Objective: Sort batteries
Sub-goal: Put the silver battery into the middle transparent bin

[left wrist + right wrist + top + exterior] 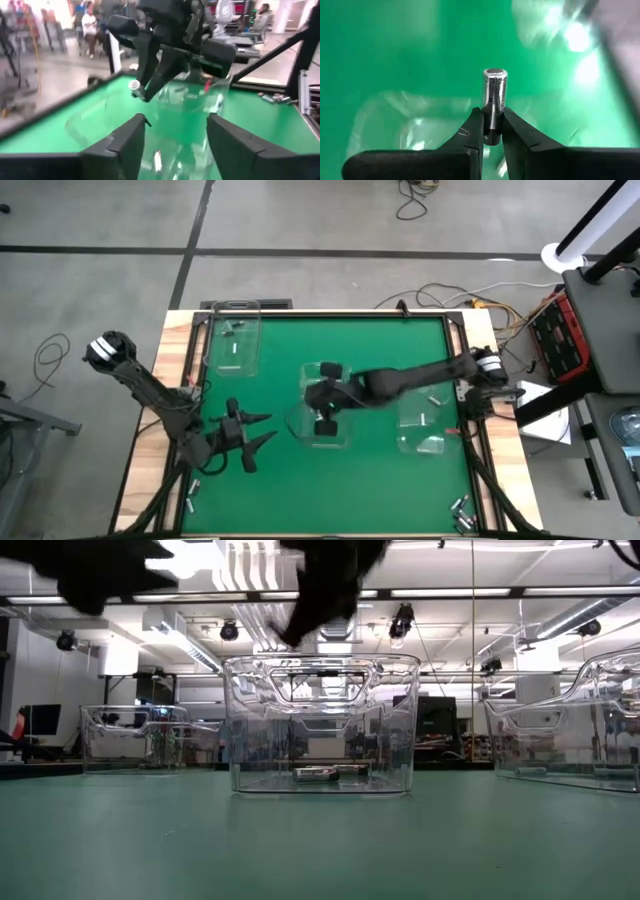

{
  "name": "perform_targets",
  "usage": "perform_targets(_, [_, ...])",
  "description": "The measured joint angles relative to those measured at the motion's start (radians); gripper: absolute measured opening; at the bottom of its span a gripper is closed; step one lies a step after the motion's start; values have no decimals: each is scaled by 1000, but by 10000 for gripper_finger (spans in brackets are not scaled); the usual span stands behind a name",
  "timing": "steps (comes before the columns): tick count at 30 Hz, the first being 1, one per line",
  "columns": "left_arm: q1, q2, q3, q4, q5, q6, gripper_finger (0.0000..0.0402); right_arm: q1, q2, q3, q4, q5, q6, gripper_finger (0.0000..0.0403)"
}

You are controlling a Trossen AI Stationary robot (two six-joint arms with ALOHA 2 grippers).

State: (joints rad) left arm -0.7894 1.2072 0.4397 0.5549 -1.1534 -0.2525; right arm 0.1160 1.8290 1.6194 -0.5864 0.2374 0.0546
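A silvery battery (494,102) sticks out of my right gripper (491,131), which is shut on it above the middle clear bin (322,420). The left wrist view shows that gripper (141,90) with the battery (134,85) over the bin's open top. Another battery (320,774) lies on that bin's floor. My left gripper (268,430) waits open, left of the middle bin and facing it, with nothing between its fingers (131,142). My right gripper pinches the battery's one end (492,134) between its two fingertips. The battery lies along the fingers and juts out beyond them, its flat cap (495,73) away from the gripper. It is lifted clear, over the middle bin.
A second clear bin (232,340) with batteries stands at the far left, a third (425,425) with batteries at the right. Loose batteries lie on the green mat at the near left (190,502) and near right (460,510). Cables run beyond the far edge.
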Motion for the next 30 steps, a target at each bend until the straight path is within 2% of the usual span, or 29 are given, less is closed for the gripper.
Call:
perform_targets(4, [14,10,-111,-6,-19,-189,221,-83,93,9,-96,-183,59,35])
perform_targets(8, [19,46,-189,-5,-37,-366,228,-110,201,70,-243,-190,60,35])
perform_targets(11, [19,88,-214,-4,-39,-444,227,-109,272,129,-320,-186,49,35])
perform_targets(17, [19,184,-211,20,-43,-464,221,-106,354,233,-343,-186,5,35])
perform_targets(27, [19,294,-210,118,-34,-476,219,-106,447,295,-404,-183,0,37])
perform_targets(30, [19,299,-210,119,-19,-487,219,-106,448,294,-407,-184,11,72])
